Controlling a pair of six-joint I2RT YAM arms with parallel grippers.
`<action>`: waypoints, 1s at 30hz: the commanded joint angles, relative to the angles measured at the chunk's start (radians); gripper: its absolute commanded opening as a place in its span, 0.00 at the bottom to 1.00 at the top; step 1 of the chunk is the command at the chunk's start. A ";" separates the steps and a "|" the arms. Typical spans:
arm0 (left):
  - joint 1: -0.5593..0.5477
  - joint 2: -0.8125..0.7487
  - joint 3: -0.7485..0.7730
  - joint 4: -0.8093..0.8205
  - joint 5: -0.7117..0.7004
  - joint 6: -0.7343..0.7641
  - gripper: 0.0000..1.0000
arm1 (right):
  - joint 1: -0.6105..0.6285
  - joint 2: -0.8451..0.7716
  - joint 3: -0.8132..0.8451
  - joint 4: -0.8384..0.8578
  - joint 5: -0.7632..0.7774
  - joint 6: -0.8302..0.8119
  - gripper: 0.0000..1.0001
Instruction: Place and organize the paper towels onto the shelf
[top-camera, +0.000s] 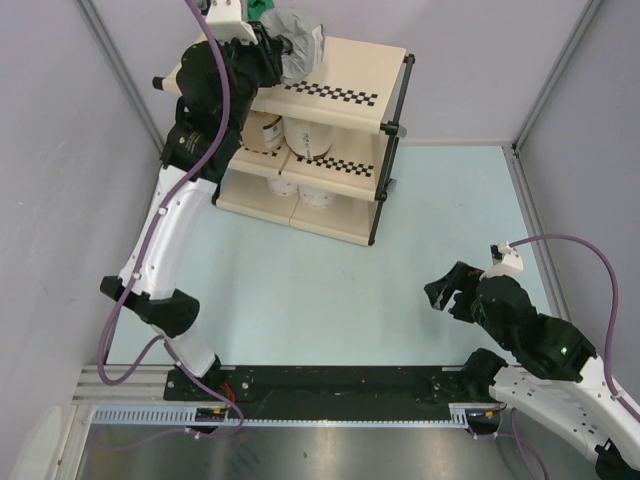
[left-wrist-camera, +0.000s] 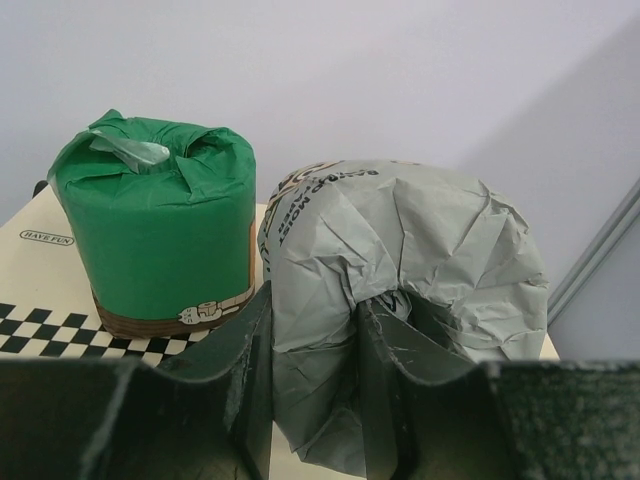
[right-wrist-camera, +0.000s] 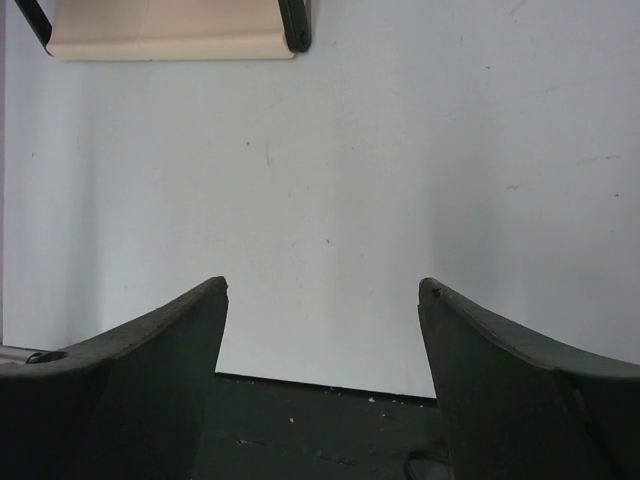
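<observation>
Now observe left gripper (left-wrist-camera: 315, 312) clamped on grey-wrapped roll (left-wrist-camera: 420, 250) atop shelf (top-camera: 350, 75) top tier, just beside green-wrapped roll (left-wrist-camera: 160, 230). Observe right gripper (right-wrist-camera: 320, 290) spread wide above table (top-camera: 320, 270), well apart from shelf. Note further rolls (top-camera: 310, 135) on 2 lower tiers.

Pale blue-green flat tabletop (top-camera: 330, 290), matte, a few faint scuffs in the right wrist view. Plain grey panel walls (top-camera: 60, 150) on the left, back and right, with silver aluminium corner posts (top-camera: 125, 75) at the back corners. Near edge: black flat mounting plate (top-camera: 340, 380), then a slotted grey cable duct (top-camera: 340, 420), then a brushed metal sheet (top-camera: 330, 455). White rounded object (top-camera: 30, 450) at the bottom-left corner, can't tell what it is.
</observation>
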 joint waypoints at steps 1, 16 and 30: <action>0.006 -0.015 0.000 0.079 -0.018 0.012 0.36 | -0.002 -0.004 0.016 0.014 0.013 0.010 0.82; 0.014 -0.001 -0.055 0.065 -0.034 0.035 0.37 | -0.002 0.001 0.016 0.015 0.008 0.010 0.82; 0.017 0.003 -0.054 0.086 -0.057 0.050 0.70 | 0.007 -0.001 0.016 0.014 0.011 0.008 0.82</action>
